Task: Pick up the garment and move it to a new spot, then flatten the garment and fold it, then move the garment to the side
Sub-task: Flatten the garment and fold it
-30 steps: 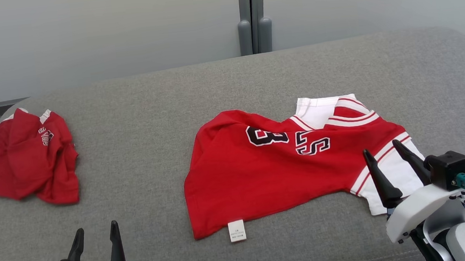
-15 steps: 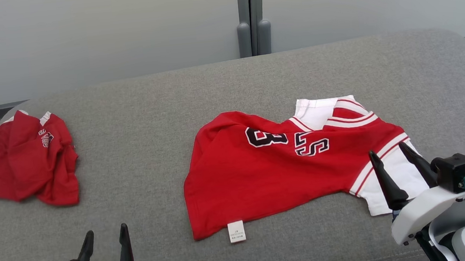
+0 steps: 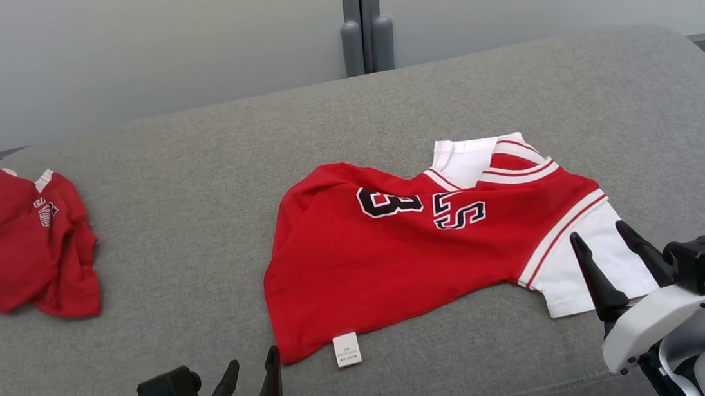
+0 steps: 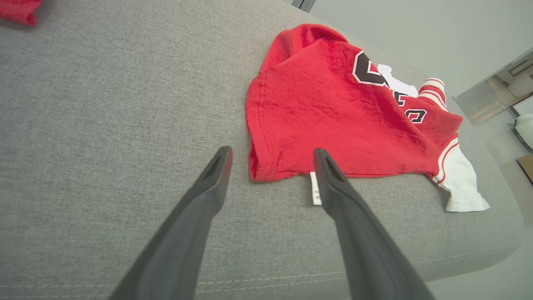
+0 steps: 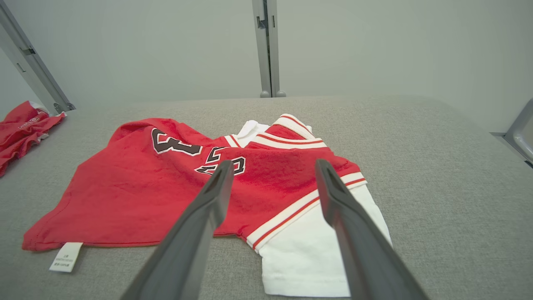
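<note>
**Left hand** [image 3: 252, 359]: fingers are standing wide apart and gripping nothing. It is hovering just short of the near-left hem corner of the garment. In the left wrist view that corner is showing in the gap between the two fingertips.

**Right hand** [image 3: 598, 232]: fingers are likewise spread wide and holding nothing. It is hovering at the garment's right end, above the white sleeve [image 3: 585, 266]. In the right wrist view the sleeve and its red-striped seam are lying between the two fingers. The tips are not touching the cloth.

**Garment** [image 3: 396, 252]: a red jersey with black-and-white lettering and white, red-striped trim. It is lying face up and folded over on itself, with some rumpling along its far edge where white cloth is bunching at the collar. The left hand is waiting at its near-left corner and the right hand at its right sleeve, so it is sitting between the two.

**Care label** [image 3: 346, 349]: a small white tag, sticking out from the garment's near hem and lying flat, just right of the left hand's fingertips.

**Second red garment** [image 3: 15, 256]: a crumpled heap, resting well apart to the garment's left.

**Grey upholstered cushion** [image 3: 195, 174]: it is carrying both garments.

**Grey wall post** [image 3: 361, 22]: it is standing upright beyond the garment's far side.
</note>
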Tool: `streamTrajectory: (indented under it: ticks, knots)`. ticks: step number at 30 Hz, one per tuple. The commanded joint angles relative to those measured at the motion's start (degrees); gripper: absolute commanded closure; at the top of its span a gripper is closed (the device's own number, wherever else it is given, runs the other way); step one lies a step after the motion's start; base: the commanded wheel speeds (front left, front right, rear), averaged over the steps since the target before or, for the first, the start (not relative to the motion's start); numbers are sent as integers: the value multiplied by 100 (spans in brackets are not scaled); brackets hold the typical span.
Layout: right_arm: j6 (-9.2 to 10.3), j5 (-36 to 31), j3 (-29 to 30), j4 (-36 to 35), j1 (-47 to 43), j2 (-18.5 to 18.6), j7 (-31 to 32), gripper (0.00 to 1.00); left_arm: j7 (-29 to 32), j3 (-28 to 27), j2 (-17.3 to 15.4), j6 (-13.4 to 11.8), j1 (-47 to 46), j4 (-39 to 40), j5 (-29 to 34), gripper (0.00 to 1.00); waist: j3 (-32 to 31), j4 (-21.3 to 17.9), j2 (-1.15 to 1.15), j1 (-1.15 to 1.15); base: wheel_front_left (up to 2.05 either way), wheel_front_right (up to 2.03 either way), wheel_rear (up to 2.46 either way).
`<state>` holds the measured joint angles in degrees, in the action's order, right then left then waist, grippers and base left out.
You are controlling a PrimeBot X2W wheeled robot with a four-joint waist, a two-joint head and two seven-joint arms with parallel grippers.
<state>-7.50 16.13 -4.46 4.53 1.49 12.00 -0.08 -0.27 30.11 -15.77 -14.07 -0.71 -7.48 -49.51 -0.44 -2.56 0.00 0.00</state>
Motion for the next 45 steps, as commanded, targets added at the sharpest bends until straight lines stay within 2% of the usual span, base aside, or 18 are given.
streamTrajectory:
  ticks: [1, 12, 21, 29, 32, 33, 34, 37, 45]
  knots:
    - [2, 22, 13, -18, -44, 2, 2, 0, 21, 16, 25, 32, -120, -111, -14, 0, 86, -89, 0, 0, 0, 0, 0]
    - [2, 40, 35, 27, 145, 8, -130, 0, 28, 41, 428, 283, -618, -1254, -234, 0, 500, -473, 0, 0, 0, 0, 0]
    - [2, 39, 73, 46, 236, -13, -190, 0, -83, -78, 552, 363, -810, -1766, -339, 0, 683, -671, 0, 0, 0, 0, 0]
    - [1, 22, 134, 75, 239, -34, -229, 0, -218, -162, 630, 494, -914, -1963, -448, 2, 759, -693, 0, 0, 0, 0, 0]
    - [2, 50, 167, 131, 245, -40, -238, 0, -325, -200, 668, 551, -970, -1997, -476, 35, 768, -673, 0, 0, 0, 0, 0]
    - [2, 75, 189, 169, 246, -44, -220, 0, -354, -215, 687, 564, -983, -1996, -495, 49, 770, -665, 0, 0, 0, 0, 0]
    - [2, 104, 212, 214, 247, -51, -201, 0, -381, -227, 702, 585, -994, -2001, -510, 56, 773, -656, 0, 0, 0, 0, 0]
    - [2, 227, 320, 443, 233, -55, -181, 0, -447, -220, 727, 626, -1050, -2016, -490, 99, 788, -622, 0, 0, 0, 0, 0]
    - [1, 563, 680, 1485, 395, 49, -344, 0, -558, -162, 732, 663, -1107, -1894, -404, 100, 871, -520, 0, 0, 0, 0, 0]
